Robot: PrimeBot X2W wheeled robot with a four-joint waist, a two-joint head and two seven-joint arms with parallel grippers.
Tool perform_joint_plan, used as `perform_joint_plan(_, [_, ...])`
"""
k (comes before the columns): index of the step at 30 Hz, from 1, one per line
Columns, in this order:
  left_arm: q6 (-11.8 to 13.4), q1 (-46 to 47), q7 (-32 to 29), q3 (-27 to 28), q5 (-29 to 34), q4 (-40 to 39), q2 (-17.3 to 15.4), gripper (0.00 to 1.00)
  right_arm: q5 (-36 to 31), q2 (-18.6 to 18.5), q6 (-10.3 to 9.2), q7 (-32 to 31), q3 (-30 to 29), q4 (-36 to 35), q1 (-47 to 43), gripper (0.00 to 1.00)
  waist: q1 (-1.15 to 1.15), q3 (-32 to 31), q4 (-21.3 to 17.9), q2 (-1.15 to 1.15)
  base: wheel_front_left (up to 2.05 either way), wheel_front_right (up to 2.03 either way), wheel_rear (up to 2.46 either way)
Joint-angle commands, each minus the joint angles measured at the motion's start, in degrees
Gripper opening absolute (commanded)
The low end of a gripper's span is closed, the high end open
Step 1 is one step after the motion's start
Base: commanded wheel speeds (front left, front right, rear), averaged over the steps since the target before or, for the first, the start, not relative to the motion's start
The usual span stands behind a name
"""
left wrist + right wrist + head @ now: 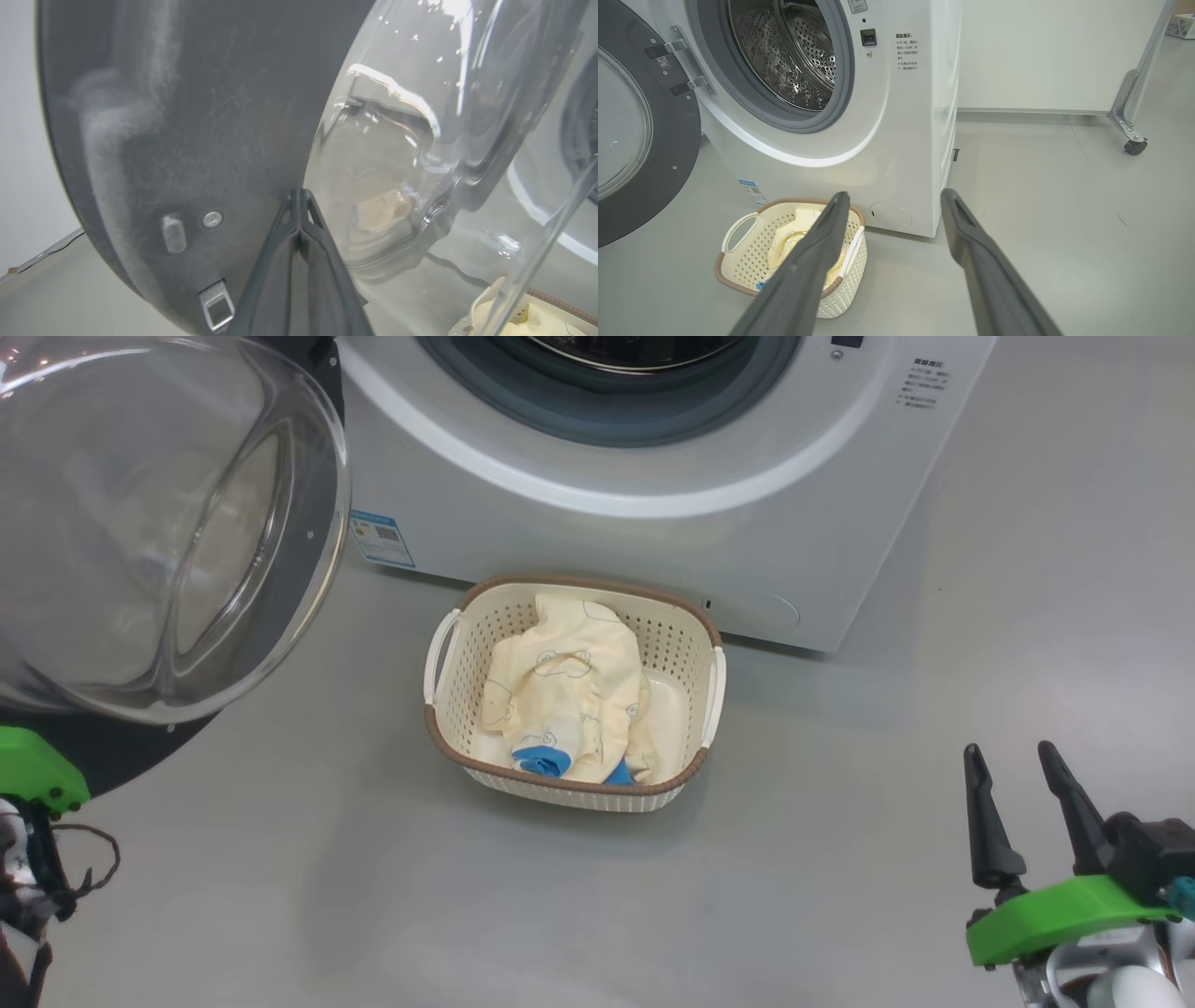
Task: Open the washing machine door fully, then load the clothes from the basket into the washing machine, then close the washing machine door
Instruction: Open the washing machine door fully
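We are facing the washing machine point(653, 537), which is standing at the far side of the floor point(280, 877) with its grey-rimmed opening uncovered and its perforated steel drum point(794, 51) showing inside. The washing machine door point(140, 523) is swinging wide out to the left on its metal hinges point(686, 65) – black rim outward, bulging clear glass bowl turned toward us. The basket point(579, 797) is sitting on the floor just in front of the machine, below the opening and a little right of the door's edge, with its white handles on its left and right sides. The clothes point(569, 681) are lying heaped inside it: pale cream pieces with faint bear outlines on top, and a blue piece point(541, 763) peeking out at the near rim.

Our right gripper point(1008, 751) is hovering over the near right of the floor, well apart from the basket, with its two dark fingers spread wide and nothing between them. Our left gripper point(299, 193) is reaching up at the inner face of the door, where the black rim meets the glass, with its fingers pressed together and pinching nothing – we cannot tell whether the tips are touching the door. A small blue sticker point(381, 538) is showing at the machine's lower left front corner.
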State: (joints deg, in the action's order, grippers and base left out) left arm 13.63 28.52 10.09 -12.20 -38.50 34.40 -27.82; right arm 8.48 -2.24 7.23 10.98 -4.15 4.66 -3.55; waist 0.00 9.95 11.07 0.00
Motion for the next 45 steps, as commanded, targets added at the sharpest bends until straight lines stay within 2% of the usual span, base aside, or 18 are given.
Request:
perform_joint_plan(1, [-0.23, 4.25, 0.8, 3.27, -0.55, -0.02, -4.29, 0.0, -0.5, -0.64, 0.25, -0.1, 0.86, -2.19, 2.74, 1.0, 0.0, 0.68, -0.24, 0.0, 0.0, 0.0, 0.0])
perform_joint_plan(7, [-1.96, 8.19, 1.53, 3.45, -0.89, 4.81, -4.81, 0.0, -1.0, -0.64, 0.25, -0.4, 0.76, -2.65, 3.93, 1.0, 0.0, 2.27, -0.84, 0.0, 0.0, 0.0, 0.0])
perform_joint_plan(18, [-3.63, 13.22, 3.5, 3.81, -0.81, 12.4, -5.15, 0.0, -1.29, -0.64, 0.25, -0.35, 0.93, -2.1, 4.97, 1.0, 0.0, 3.13, -2.0, 0.0, 0.0, 0.0, 0.0])
perform_joint_plan(27, [-4.29, 12.99, 4.65, 4.21, 0.0, 13.17, -4.06, 0.0, -1.12, -0.64, 0.25, -0.24, 0.77, -1.79, 5.04, 1.0, 0.0, 2.78, -2.0, 0.0, 0.0, 0.0, 0.0])
perform_joint_plan(33, [-3.2, 9.16, 4.87, 5.73, 2.16, 7.79, -2.7, 0.0, -0.77, -0.64, 0.25, -0.01, 0.56, -1.39, 4.36, 1.0, 0.0, 1.86, -1.46, 0.0, 0.0, 0.0, 0.0])
perform_joint_plan(45, [1.61, -7.01, 4.9, 11.55, 9.41, -14.3, 1.45, 0.0, -0.11, -0.64, 0.25, 0.27, 0.36, -0.88, 3.2, 1.0, 0.0, -1.17, -0.87, 0.0, 0.0, 0.0, 0.0])
